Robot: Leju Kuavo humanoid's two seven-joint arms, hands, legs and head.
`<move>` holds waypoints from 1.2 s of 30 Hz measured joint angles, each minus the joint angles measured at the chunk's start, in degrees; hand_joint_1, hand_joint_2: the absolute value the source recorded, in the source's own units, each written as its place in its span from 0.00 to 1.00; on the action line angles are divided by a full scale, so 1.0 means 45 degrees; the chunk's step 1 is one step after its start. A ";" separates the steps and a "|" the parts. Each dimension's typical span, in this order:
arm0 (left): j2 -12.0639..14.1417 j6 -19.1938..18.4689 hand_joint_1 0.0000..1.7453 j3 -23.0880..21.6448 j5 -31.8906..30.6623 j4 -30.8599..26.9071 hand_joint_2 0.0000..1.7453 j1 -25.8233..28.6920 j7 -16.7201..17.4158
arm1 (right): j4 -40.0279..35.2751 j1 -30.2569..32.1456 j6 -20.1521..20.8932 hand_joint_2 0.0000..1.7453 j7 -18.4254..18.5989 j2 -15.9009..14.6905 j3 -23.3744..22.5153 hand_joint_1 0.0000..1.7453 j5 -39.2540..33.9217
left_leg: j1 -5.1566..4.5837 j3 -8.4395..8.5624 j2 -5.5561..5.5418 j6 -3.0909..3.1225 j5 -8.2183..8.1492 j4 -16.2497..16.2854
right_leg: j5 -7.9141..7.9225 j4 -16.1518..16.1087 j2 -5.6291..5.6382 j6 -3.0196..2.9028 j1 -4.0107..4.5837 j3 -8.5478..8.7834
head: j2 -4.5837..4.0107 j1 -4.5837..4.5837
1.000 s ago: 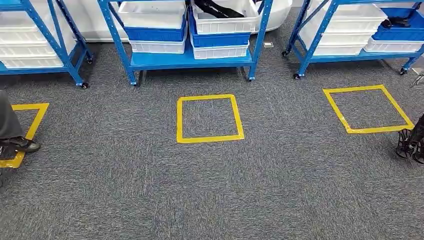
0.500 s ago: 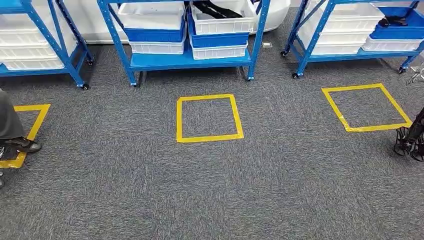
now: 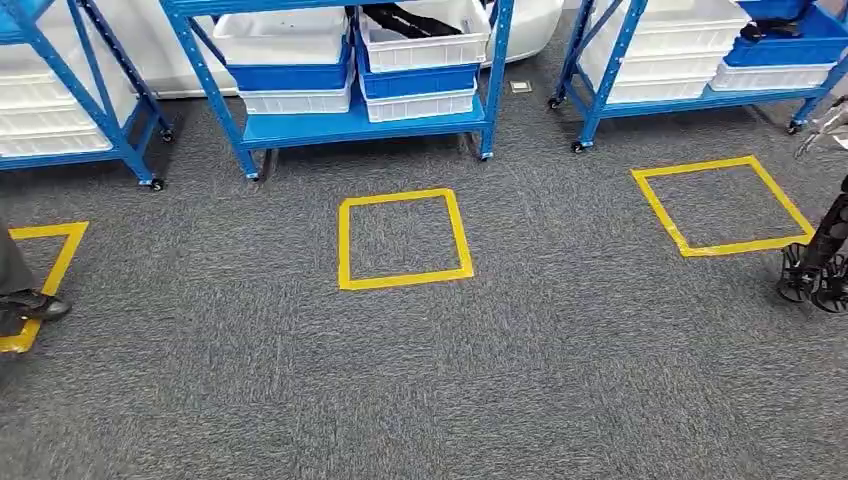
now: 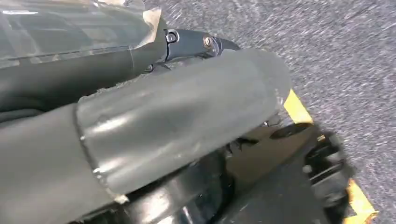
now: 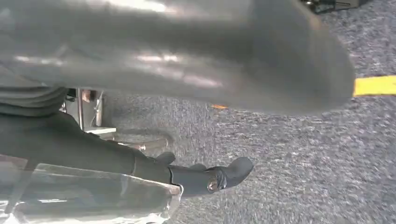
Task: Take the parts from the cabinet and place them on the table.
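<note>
Blue cabinet (image 3: pixel 350 125) at upper centre of the frame, black parts (image 3: pixel 405 20) lying in its top white bin (image 3: pixel 425 45). Left hand (image 4: pixel 177 116) and right hand (image 5: pixel 187 51) hanging over carpet, grasp impossible to tell. Risk: misjudging the walk-up, bumping the wheeled frame.

cabinet (image 3: pixel 360 125): blue, wheeled | parts (image 3: pixel 405 18): black, in upper white bin

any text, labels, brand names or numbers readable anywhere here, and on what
None can be read.
The white and blue bins on the blue cabinet show blank fronts, with no label visible.
The yellow tape squares on the carpet are plain outlines, no letters or numbers.
The left hand and the right hand show bare grey covers, blurred, with no marking visible.
</note>
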 joint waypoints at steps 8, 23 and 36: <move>0.0044 -0.0019 0.00 0.0010 -0.0068 0.0000 0.00 -0.0094 0.0044 | 0.0053 -0.0036 -0.0058 0.00 -0.0029 0.0063 -0.0010 0.00 -0.0015 | -0.0088 0.0897 -0.0039 0.0470 -0.0206 -0.1101 | -0.0621 0.1403 0.0030 0.0416 -0.0017 -0.0486 | 0.0000 0.0088; -0.0019 -0.0015 0.00 0.0005 -0.0165 -0.0005 0.00 -0.0141 0.0053 | 0.0063 0.0052 0.0048 0.00 -0.0422 -0.0073 -0.0034 0.00 -0.0073 | 0.0051 0.1019 -0.0065 -0.0406 -0.1390 0.0179 | 0.0611 0.0198 -0.0096 0.0183 -0.0335 -0.0910 | 0.0000 0.0020; 0.0024 -0.0015 0.00 0.0039 -0.0165 -0.0005 0.00 -0.0062 0.0058 | 0.0048 -0.0024 0.0097 0.00 -0.0481 -0.0034 -0.0039 0.00 0.0029 | -0.0149 0.0638 -0.0140 0.0351 -0.0257 -0.0876 | 0.0009 0.0017 -0.0004 0.0308 0.0115 -0.0308 | 0.0000 -0.0014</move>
